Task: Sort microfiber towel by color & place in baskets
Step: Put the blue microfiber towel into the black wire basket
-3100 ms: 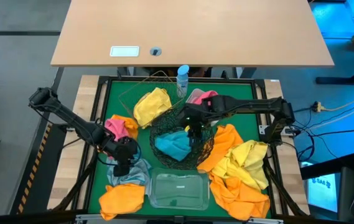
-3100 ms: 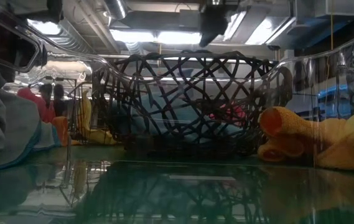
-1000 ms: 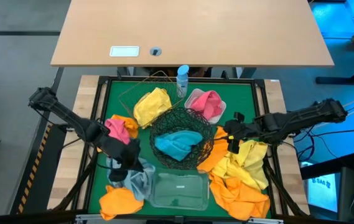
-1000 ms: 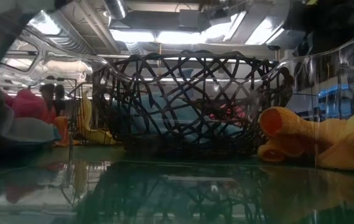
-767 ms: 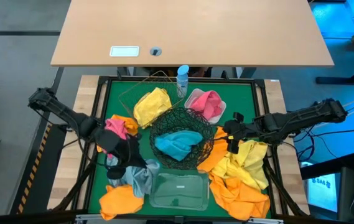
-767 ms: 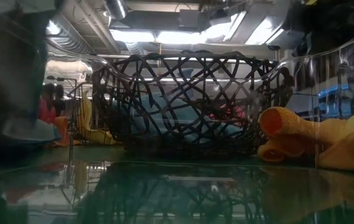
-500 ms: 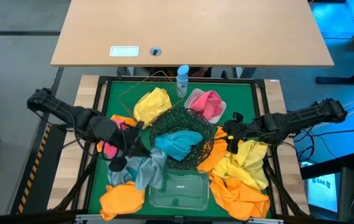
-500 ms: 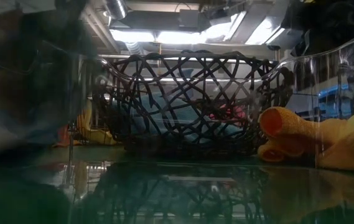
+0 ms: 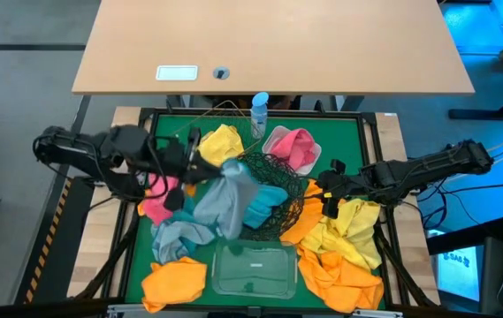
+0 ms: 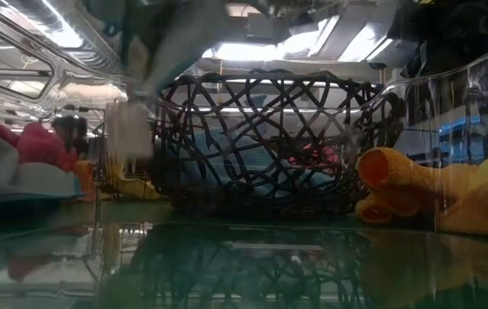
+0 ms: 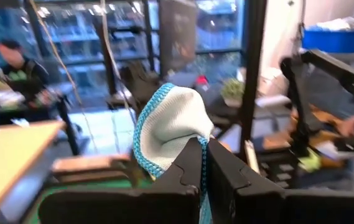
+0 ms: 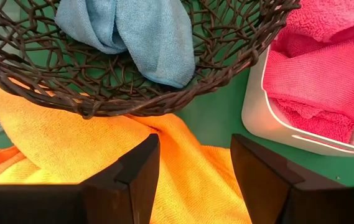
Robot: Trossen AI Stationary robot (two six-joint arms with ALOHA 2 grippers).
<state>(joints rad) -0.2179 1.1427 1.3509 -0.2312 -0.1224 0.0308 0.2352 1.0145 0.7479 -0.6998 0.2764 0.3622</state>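
microfiber towel in grey with a teal edge (image 9: 224, 201) hangs from the left gripper (image 9: 200, 161), whose fingers are pinched tight on a fold of it (image 11: 170, 134), beside the rim of the black wire bowl (image 9: 273, 163). its long tail trails down toward the clear plastic tub (image 9: 253, 268), and part of it seems to drape over the bowl's near edge, though the high view is too smeared to be sure. that tail is the risk: it could snag on the wire weave or land half outside the bowl, and a thin pinch on soft cloth may slip mid-swing. a teal towel (image 12: 133, 31) already lies in the bowl, so the colour match looks right.

the right gripper (image 9: 329, 196) waits with fingers half open over an orange towel (image 12: 102, 155), near the white tray (image 12: 254, 102) holding pink cloth.

the work surface is a green mat (image 9: 331, 128), crowded with yellow, orange and pink towels, so a stray drop would mix the piles. beyond it stands a wooden table (image 9: 269, 44); a person sits in the room behind (image 11: 15, 65).
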